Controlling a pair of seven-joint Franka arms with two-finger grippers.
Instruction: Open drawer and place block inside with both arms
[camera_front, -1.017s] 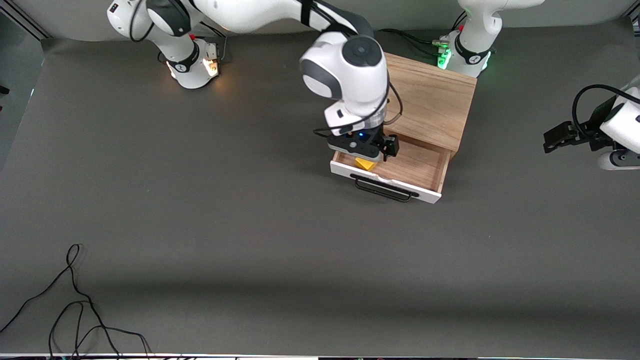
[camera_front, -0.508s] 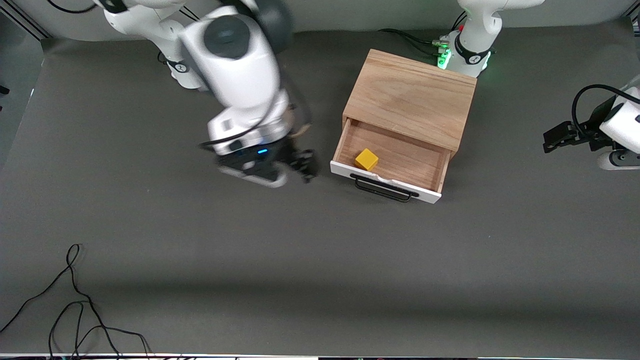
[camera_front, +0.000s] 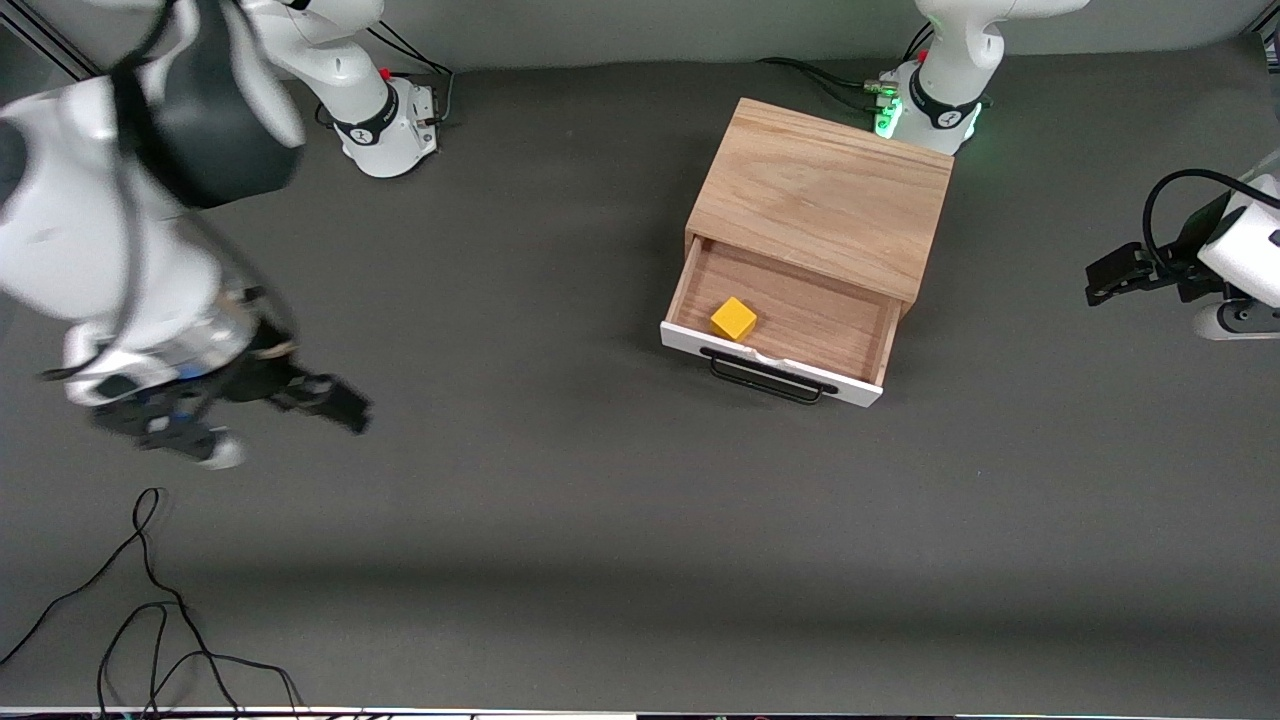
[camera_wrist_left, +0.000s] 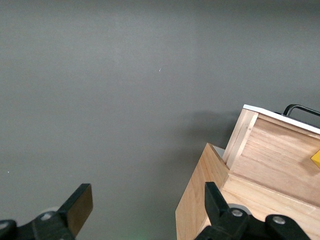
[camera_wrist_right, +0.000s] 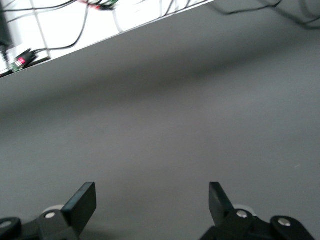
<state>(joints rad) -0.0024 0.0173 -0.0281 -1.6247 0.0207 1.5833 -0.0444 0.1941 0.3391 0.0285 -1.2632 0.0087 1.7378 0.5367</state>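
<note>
Drawer: pulled out for loading. Block: inside drawer, delivered. My right end effector: released, empty, over bare surface well apart from drawer. My left end effector: spread, waiting beside cabinet.

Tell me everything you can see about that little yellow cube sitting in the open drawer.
The block is a small bright yellow cube with plain, smooth-looking faces and crisp edges; its material cannot be told. It rests flat on the light wood floor of the pulled-out drawer, close to the white front panel, toward the right arm's end of the drawer, turned slightly askew to the walls. Nothing grips it. In the left wrist view only a yellow corner shows.
</note>
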